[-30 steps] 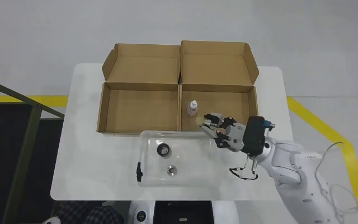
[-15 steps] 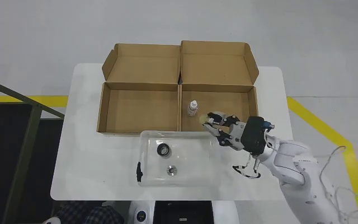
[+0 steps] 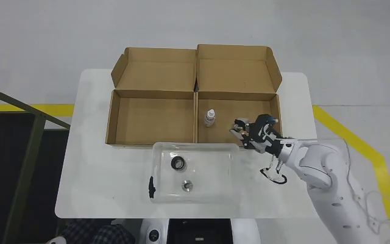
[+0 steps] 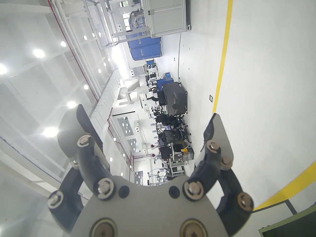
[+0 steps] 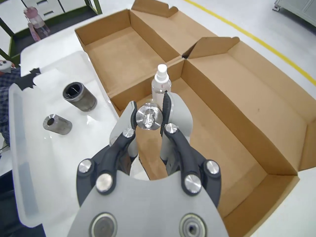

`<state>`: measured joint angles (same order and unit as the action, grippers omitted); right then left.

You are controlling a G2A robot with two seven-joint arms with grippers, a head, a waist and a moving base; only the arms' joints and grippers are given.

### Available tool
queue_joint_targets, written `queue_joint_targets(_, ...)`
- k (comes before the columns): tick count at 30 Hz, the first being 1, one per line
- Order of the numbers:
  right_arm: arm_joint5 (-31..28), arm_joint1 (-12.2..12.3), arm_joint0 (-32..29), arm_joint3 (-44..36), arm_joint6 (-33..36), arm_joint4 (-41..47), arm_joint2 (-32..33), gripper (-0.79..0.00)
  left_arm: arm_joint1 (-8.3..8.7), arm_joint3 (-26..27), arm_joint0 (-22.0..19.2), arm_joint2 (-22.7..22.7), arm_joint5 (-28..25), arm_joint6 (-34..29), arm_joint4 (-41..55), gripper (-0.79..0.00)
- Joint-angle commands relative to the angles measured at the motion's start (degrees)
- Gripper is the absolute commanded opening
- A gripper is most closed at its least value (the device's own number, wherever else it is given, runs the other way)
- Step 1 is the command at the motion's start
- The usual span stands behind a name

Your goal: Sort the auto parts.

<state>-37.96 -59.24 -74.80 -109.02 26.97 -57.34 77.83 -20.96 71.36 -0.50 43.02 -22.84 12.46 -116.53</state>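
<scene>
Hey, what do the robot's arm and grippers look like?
The left gripper and right gripper share a grey metal base, black linkages with silver bolts and black-padded tips. The right arm is smooth white, with a black cable looped by its wrist.

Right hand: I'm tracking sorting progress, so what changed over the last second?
The right hand, shut on a shiny metal part, moved from the edge of the clear tray to above the right cardboard box. The spray bottle in that box and the dark and silver sleeves in the tray stayed put.
</scene>
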Motion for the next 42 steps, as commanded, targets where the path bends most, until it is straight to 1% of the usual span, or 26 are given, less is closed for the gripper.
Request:
queue_joint_targets(1,0.64,0.0,0.96,0.58,2.01,0.23,-0.4,-0.785,0.0,0.0,0.0,0.0,0.0,0.0,0.0,0.0)
queue_joint_targets(6,2.63,-0.19,4.9,2.81,7.25,-0.56,-2.88,-0.785,0.0,0.0,0.0,0.0,0.0,0.0,0.0,0.0)
queue_joint_targets(10,4.81,-0.69,8.47,5.32,9.72,-1.92,-6.32,-0.785,0.0,0.0,0.0,0.0,0.0,0.0,0.0,0.0)
queue_joint_targets(19,9.43,-2.03,14.55,10.59,13.52,-5.92,-13.59,-0.785,0.0,0.0,0.0,0.0,0.0,0.0,0.0,0.0)
queue_joint_targets(30,12.13,-3.63,19.77,16.38,16.58,-8.18,-19.84,-0.785,0.0,0.0,0.0,0.0,0.0,0.0,0.0,0.0)
queue_joint_targets(31,12.27,-3.78,20.12,16.95,16.68,-8.13,-20.3,-0.76,0.0,0.0,0.0,0.0,0.0,0.0,0.0,0.0)
queue_joint_targets(32,12.45,-3.92,20.56,17.41,16.93,-8.26,-20.7,-0.717,0.0,0.0,0.0,0.0,0.0,0.0,0.0,0.0)
queue_joint_targets(33,12.62,-4.05,20.95,17.79,17.17,-8.45,-21.1,-0.643,0.0,0.0,0.0,0.0,0.0,0.0,0.0,0.0)
queue_joint_targets(34,12.8,-4.18,21.26,18.12,17.28,-8.51,-21.46,-0.588,0.0,0.0,0.0,0.0,0.0,0.0,0.0,0.0)
queue_joint_targets(36,13.05,-4.42,21.89,18.82,17.63,-8.57,-22.07,-0.56,0.0,0.0,0.0,0.0,0.0,0.0,0.0,0.0)
queue_joint_targets(40,13.27,-4.83,22.95,20.23,17.83,-8.32,-22.91,-0.545,0.0,0.0,0.0,0.0,0.0,0.0,0.0,0.0)
queue_joint_targets(42,13.35,-4.98,23.29,20.56,17.85,-8.32,-23.14,-0.486,0.0,0.0,0.0,0.0,0.0,0.0,0.0,0.0)
